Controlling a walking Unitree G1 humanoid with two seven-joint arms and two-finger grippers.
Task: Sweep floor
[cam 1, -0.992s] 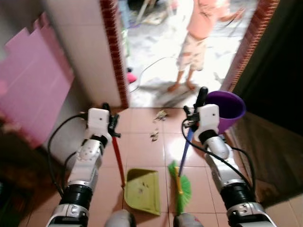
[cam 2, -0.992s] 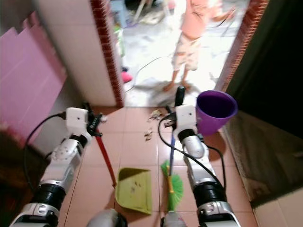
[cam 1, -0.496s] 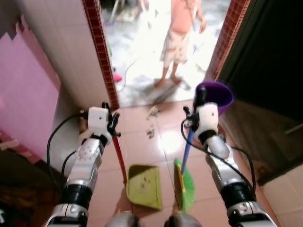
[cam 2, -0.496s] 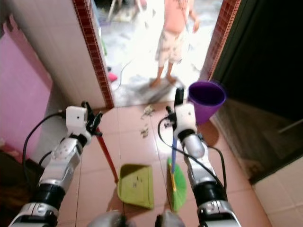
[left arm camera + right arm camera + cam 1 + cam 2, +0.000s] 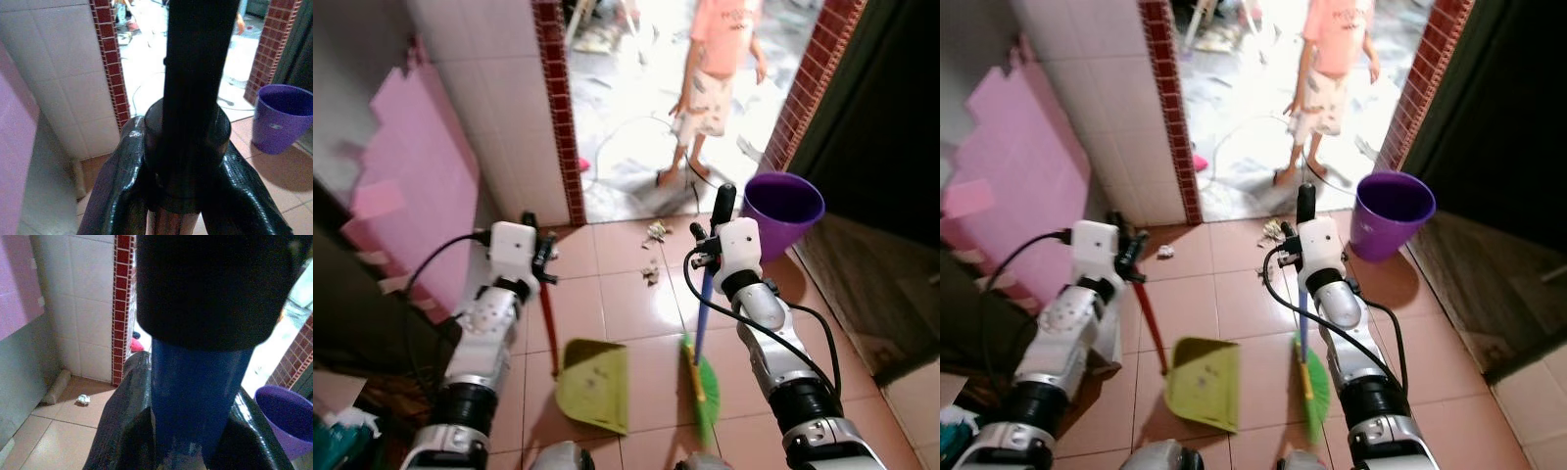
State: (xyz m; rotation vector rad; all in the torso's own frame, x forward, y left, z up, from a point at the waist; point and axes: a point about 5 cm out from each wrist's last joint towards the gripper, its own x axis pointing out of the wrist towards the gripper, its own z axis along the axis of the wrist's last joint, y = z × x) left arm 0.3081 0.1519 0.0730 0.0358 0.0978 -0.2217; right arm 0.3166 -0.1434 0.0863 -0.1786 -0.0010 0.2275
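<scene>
My left gripper [image 5: 542,266] is shut on the red handle of a green dustpan [image 5: 594,384], which rests on the terracotta tile floor [image 5: 617,304] in front of me. My right gripper [image 5: 707,257] is shut on the blue handle of a broom [image 5: 701,323]; its green bristles [image 5: 703,384] sit on the tiles beside the dustpan. Small scraps of litter [image 5: 652,274] lie on the floor ahead, with more litter [image 5: 656,232] near the doorway. In the wrist views both handles [image 5: 188,112] [image 5: 195,401] stand clamped between the black fingers.
A purple bucket [image 5: 782,210] stands at the right by the brick doorpost [image 5: 803,98]. A person [image 5: 715,88] stands barefoot in the bright doorway ahead. A tiled wall [image 5: 499,108] and pink foam board [image 5: 411,196] close off the left. A crumpled scrap [image 5: 1164,252] lies by the wall.
The camera has swung and pulled back, so the doorway and bucket sit differently in view. Both grippers still hold their handles; the dustpan and broom head keep their places before me.
</scene>
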